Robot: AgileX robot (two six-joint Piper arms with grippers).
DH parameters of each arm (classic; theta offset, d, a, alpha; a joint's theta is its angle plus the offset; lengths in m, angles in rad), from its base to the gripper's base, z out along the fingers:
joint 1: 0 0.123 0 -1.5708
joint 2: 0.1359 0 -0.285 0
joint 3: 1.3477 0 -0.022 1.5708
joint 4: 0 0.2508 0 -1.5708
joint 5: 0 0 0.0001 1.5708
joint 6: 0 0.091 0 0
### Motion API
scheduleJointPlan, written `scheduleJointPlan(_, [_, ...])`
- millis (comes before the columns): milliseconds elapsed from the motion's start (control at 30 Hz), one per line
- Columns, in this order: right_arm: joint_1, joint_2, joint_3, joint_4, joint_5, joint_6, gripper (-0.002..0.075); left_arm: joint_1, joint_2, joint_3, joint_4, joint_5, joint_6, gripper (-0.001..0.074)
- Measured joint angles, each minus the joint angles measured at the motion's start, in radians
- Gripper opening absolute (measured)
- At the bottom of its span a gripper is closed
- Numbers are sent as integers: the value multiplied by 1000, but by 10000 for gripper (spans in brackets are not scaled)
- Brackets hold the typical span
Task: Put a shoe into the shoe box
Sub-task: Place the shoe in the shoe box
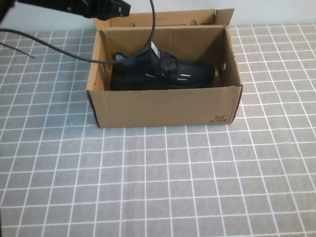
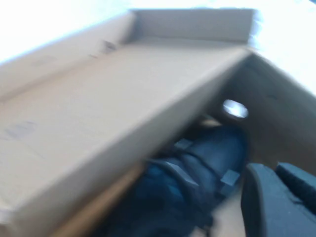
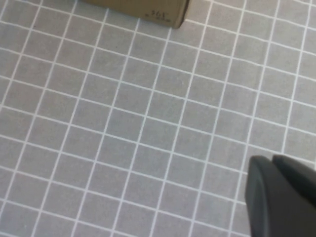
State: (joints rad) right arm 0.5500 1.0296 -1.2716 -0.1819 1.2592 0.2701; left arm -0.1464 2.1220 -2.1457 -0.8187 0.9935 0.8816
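The black knit sneaker (image 1: 160, 71) lies inside the open brown cardboard shoe box (image 1: 163, 106), upper centre. The left gripper (image 1: 106, 9), top left above the box rim, holds nothing; fingers shut. The right gripper (image 3: 281, 197) hovers over grid cloth, fingers shut. Best withdraw straight up, clearing the flap.

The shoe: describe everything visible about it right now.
The shoe is a black knit sneaker with black laces, short white dashes on its side and a white tongue label. It lies inside the open shoe box, along its length, toe toward the robot's right. Neither the left gripper nor the right gripper touches it.
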Motion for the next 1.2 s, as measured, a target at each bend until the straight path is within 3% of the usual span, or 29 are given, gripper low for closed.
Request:
scheduleJointPlan(233, [0,-29,0,29,0,5,-16,0,-91,0,30,123,-57,1])
scheduleJointPlan(467, [0,-167,0,64,2,8,-16,0,-208,12,189,137,-191,0])
scheduleJointPlan(600, [0,-284,12,74,2,8,-16,0,-324,124,256,84,-214,0])
scheduleJointPlan(1000, [0,-643,279,77,-15,6,-16,-67,-942,945,277,-489,-173,-1])
scheduleJointPlan(1200, [0,-804,481,109,-269,-9,-16,-129,-1246,1339,265,-732,-168,-1])
